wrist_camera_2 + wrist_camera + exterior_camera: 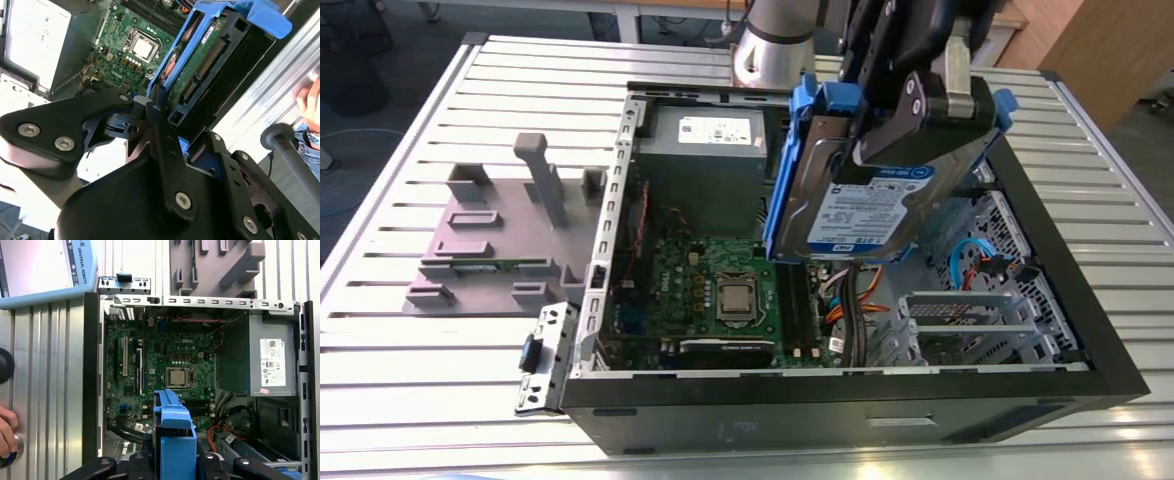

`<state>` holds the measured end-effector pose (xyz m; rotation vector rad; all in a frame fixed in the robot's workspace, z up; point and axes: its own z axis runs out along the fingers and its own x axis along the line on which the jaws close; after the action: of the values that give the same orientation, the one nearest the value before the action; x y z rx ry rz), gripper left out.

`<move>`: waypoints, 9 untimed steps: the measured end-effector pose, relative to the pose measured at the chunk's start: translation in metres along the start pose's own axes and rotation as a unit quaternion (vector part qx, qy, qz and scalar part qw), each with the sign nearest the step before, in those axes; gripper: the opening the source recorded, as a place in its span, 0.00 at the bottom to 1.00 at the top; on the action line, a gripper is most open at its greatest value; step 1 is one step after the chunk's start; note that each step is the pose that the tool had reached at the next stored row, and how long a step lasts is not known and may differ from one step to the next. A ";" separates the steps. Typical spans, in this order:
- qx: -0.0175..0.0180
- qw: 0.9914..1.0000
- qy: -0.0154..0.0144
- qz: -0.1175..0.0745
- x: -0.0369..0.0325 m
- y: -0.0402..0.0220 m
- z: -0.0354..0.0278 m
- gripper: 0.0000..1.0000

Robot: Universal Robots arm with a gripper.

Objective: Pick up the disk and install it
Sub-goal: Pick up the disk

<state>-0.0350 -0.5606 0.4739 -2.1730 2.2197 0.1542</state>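
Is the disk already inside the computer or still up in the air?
Up in the air. The gripper holds the disk on edge above the open computer case, not yet seated inside.

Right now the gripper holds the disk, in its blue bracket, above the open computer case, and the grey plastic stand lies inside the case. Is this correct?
Not quite: the exterior view shows the grey plastic stand outside the open computer case, on the table. The gripper does hold the disk above the case.
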 end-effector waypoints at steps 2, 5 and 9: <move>0.000 1.000 -0.001 0.001 0.0019 -0.0009 0.0005 0.37; 0.000 1.000 -0.001 0.002 0.0040 -0.0049 0.0008 0.37; 0.000 1.000 -0.001 0.003 0.0065 -0.0118 0.0012 0.37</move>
<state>-0.0234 -0.5671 0.4716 -2.1658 2.2242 0.1577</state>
